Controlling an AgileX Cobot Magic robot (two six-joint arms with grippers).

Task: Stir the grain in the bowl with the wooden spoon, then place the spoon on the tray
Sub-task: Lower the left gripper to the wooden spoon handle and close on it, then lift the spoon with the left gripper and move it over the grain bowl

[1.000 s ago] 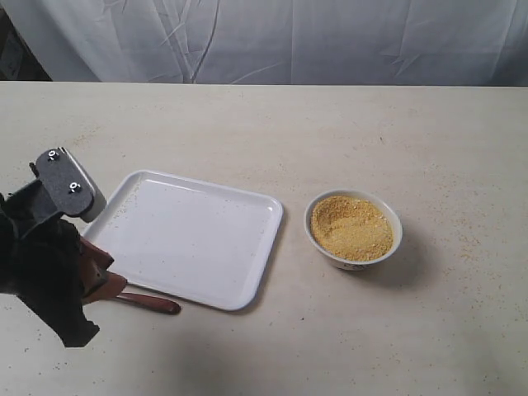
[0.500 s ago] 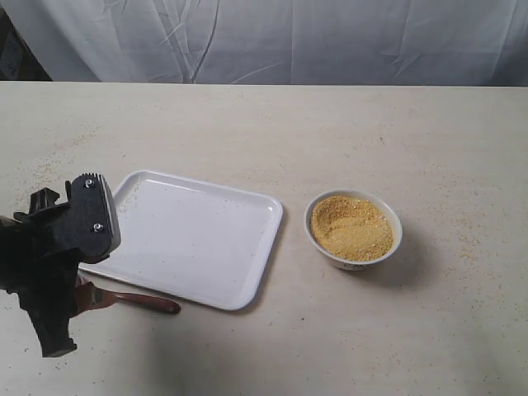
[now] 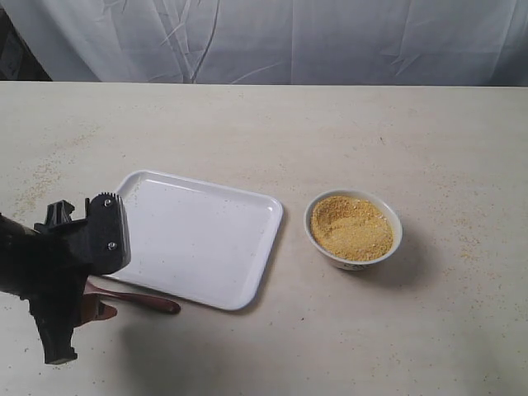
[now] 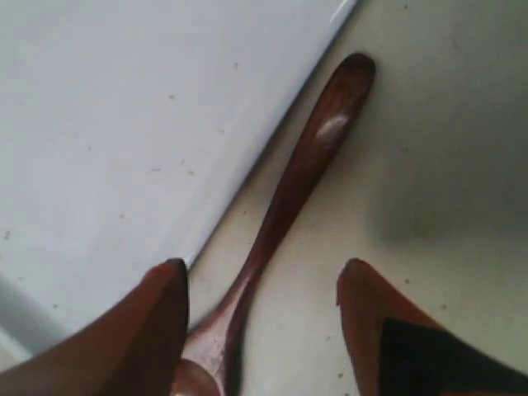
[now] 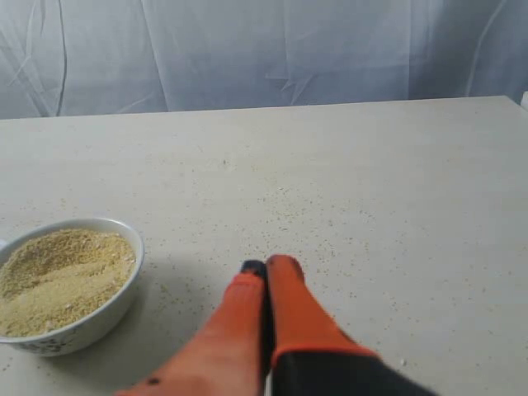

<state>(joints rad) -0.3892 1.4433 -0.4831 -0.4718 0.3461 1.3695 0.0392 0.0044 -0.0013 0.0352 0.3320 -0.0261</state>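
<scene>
The dark reddish-brown wooden spoon lies on the table along the near edge of the white tray. My left gripper hovers low over the spoon, jaws open, one finger on each side of the handle near the spoon's bowl end, not gripping it. In the exterior view the left arm covers the spoon's bowl end. The white bowl holds golden grain to the right of the tray. My right gripper is shut and empty, held well above the table beside the bowl.
A white cloth backdrop hangs behind the table's far edge. Loose grain specks are scattered on the table, mostly right of the bowl and at the far left.
My left arm has turned and lowered beside the tray's near left corner, bringing its open fingers down around the spoon's handle. The spoon, tray and bowl have not moved.
</scene>
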